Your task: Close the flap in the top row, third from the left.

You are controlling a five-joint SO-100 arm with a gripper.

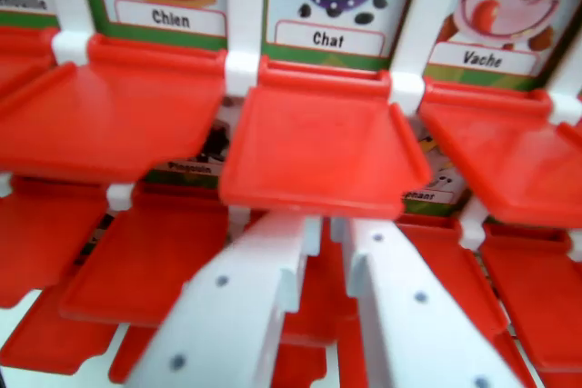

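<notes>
The wrist view looks close at a game board of red hinged flaps on a white frame. The middle flap (318, 154), under the picture card labelled "Chat" (329, 40), is folded down open towards me. My gripper (326, 235) has two white fingers rising from the bottom; their tips sit just under this flap's front edge. The tips stand a narrow gap apart with nothing between them. Whether they touch the flap I cannot tell.
Open red flaps lie on both sides: one under "Chien" (114, 120) at the left and one under "Vache" (505, 156) at the right. More red flaps (145, 261) of the lower row spread beneath. White frame posts (244, 65) separate the columns.
</notes>
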